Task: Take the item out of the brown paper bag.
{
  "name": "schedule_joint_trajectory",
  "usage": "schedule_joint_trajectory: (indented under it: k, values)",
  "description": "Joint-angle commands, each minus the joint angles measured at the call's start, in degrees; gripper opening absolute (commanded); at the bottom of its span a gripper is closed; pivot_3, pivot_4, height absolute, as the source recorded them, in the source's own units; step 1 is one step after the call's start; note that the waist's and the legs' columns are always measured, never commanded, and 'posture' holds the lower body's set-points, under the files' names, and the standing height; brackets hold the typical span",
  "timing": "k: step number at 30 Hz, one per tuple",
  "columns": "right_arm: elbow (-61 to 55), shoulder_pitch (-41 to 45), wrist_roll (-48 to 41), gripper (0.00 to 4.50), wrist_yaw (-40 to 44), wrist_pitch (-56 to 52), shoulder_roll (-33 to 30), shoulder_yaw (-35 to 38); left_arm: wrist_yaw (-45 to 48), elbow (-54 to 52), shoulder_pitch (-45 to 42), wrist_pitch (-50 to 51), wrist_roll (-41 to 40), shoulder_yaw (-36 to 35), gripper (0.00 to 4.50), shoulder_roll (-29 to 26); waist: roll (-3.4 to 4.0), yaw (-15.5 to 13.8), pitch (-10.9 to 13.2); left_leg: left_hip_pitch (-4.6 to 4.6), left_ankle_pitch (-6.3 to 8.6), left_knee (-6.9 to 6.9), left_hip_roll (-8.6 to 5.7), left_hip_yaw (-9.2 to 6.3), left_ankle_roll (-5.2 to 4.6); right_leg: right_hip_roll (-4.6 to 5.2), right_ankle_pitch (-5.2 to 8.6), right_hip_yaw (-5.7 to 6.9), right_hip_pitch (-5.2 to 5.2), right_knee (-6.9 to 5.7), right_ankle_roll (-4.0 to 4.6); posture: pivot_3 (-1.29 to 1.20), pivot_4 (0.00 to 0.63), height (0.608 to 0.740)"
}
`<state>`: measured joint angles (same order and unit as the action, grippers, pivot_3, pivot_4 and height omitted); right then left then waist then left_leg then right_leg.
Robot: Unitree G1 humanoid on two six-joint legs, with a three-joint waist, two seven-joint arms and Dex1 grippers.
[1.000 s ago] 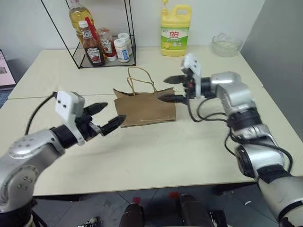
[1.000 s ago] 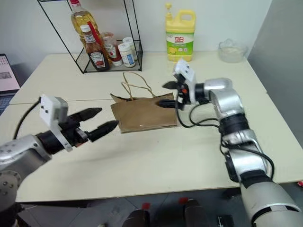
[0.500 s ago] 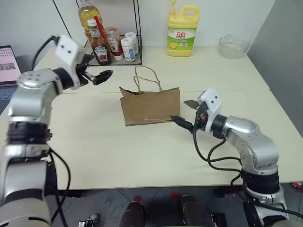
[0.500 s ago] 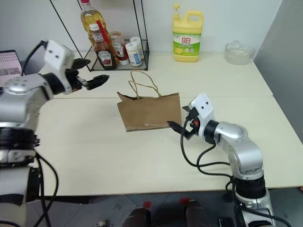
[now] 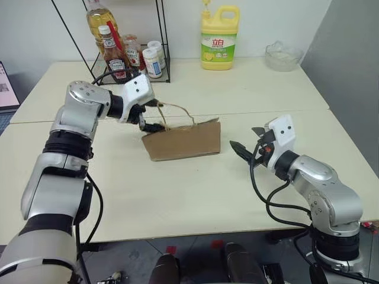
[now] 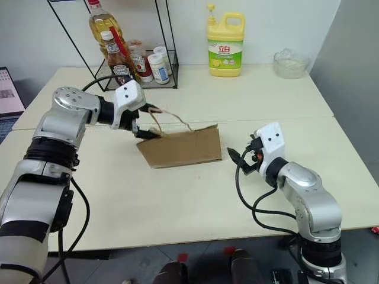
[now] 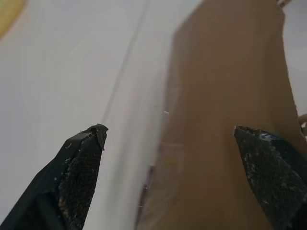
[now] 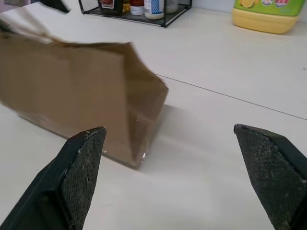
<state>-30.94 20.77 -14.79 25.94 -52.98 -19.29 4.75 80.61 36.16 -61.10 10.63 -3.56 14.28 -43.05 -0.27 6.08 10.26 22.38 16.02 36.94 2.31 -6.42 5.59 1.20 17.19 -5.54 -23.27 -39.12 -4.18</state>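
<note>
**Left gripper now at bag mouth, right backed off**

Left gripper (image 5: pixel 153 116) spread wide, gripping nothing; one black finger (image 7: pixel 79 179) on each side of the bag's upper edge in the left wrist view. Moved in from out by the wire rack (image 5: pixel 127 44) half a second ago, now right at the handle end of the brown paper bag (image 5: pixel 183 140), next to the cord handles (image 5: pixel 176 112). Contact with paper or cord: cannot tell.

Right gripper (image 5: pixel 246 144) also fully open and empty, pulled back from the bag's right edge, now near but apart, pointing at it across bare table (image 5: pixel 177 195).

Bag upright on the table, tilted slightly since half a second ago. Probably start of the reach-in or a handle grab; extraction not begun.

Item not seen anywhere, presumably inside the bag.

View differences: left wrist shows brown paper filling the gap between the fingers, confirming alignment over the bag. Right wrist shows the bag's creased side fold and end panel from low down, with clear table between it and the fingers; yellow detergent jug (image 8: pixel 271 14) behind. Head views give overall layout, glass bowl (image 5: pixel 282 56) at the far corner.
</note>
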Motion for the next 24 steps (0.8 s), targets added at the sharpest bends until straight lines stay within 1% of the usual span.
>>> schedule_joint_trajectory:
  k: [1, 2, 5, 7, 9, 11, 14, 17, 21, 24]
  values:
    - [1.57, 1.06, -0.94, 4.47, -0.42, 2.42, -1.22, 2.20, 4.04, -12.72, 4.60, 7.51, -2.05, -0.18, 4.50, -2.76, 0.00, 0.08, 0.00, -0.01, 0.00, 0.01, 0.00, 0.00, 0.00, 0.00, 0.00, -0.02, 0.01, 0.00, 0.00, 0.00, 0.150, 0.740]
    - [2.00, 1.17, -1.02, 4.47, -0.46, 2.72, -1.39, 2.27, 4.18, -15.27, 5.80, 9.21, -2.35, -0.44, 4.50, -3.18, 0.00, 0.09, 0.00, 0.00, 0.00, 0.01, 0.00, 0.00, -0.01, 0.00, 0.00, -0.01, 0.02, -0.01, 0.00, 0.00, 0.150, 0.740]
    - [4.48, 1.85, -1.04, 4.47, -0.37, 4.24, -2.28, 3.15, 3.73, -28.31, 12.51, 17.81, -4.72, -1.31, 4.50, -5.06, 0.00, 0.11, 0.00, 0.00, -0.01, 0.02, 0.01, -0.03, -0.05, 0.00, 0.00, -0.01, 0.02, -0.03, 0.00, 0.00, 0.150, 0.740]
    - [5.90, 2.06, -1.01, 4.47, -0.31, 5.32, -2.91, 3.43, 3.02, -35.03, 16.74, 21.03, -5.80, -1.64, 4.50, -6.41, 0.00, 0.06, 0.00, 0.00, -0.01, 0.02, 0.01, -0.03, -0.06, 0.01, 0.00, -0.02, 0.06, -0.03, 0.00, 0.00, 0.150, 0.740]
    - [6.76, 2.08, -1.11, 4.47, -0.26, 6.18, -3.43, 3.40, 1.52, -38.71, 19.01, 21.92, -5.77, -2.14, 4.50, -7.27, 0.00, -0.03, 0.00, -0.02, 0.00, 0.02, 0.02, -0.02, -0.07, 0.01, 0.00, -0.02, 0.08, -0.03, 0.00, 0.00, 0.150, 0.740]
    - [7.13, 1.83, -1.27, 4.47, -0.02, 6.79, -3.98, 3.31, 0.59, -40.48, 19.29, 21.36, -5.94, -2.98, 4.50, -7.94, 0.00, -0.24, 0.00, -0.02, -0.02, 0.03, 0.03, -0.03, -0.12, 0.00, 0.00, 0.00, 0.08, -0.06, 0.00, 0.00, 0.150, 0.740]
    - [6.74, 0.48, -1.57, 4.47, 1.31, 7.72, -5.23, 2.79, 1.86, -41.86, 18.49, 17.83, -7.08, -4.33, 4.50, -9.50, 0.00, -0.62, 0.00, -0.02, -0.04, 0.04, 0.02, -0.02, -0.18, 0.00, 0.00, 0.00, 0.08, -0.09, -0.01, 0.00, 0.150, 0.740]
    - [5.11, -1.96, -2.30, 4.47, 4.22, 9.05, -7.55, 1.51, 4.74, -43.56, 19.68, 9.03, -8.72, -5.81, 4.50, -11.08, 0.00, -1.03, 0.00, -0.01, -0.04, 0.03, 0.02, -0.01, -0.18, -0.01, 0.00, 0.00, 0.08, -0.05, -0.01, 0.00, 0.150, 0.740]
    - [2.52, -6.23, -2.99, 4.47, 9.18, 11.60, -12.12, -0.64, 7.20, -47.22, 23.43, 2.48, -10.93, -6.95, 4.50, -12.08, 0.01, -1.10, 0.00, 0.00, -0.04, 0.00, 0.03, 0.04, -0.18, 0.00, 0.00, -0.02, 0.08, 0.02, 0.00, 0.00, 0.150, 0.740]
    - [1.73, -7.94, -3.80, 4.47, 11.18, 12.70, -13.91, -1.44, 8.56, -49.28, 27.24, -2.45, -11.66, -7.07, 4.50, -12.36, 0.01, -1.08, 0.00, 0.01, -0.03, 0.01, 0.05, 0.05, -0.19, 0.00, 0.00, -0.02, 0.08, 0.04, 0.00, 0.00, 0.150, 0.740]
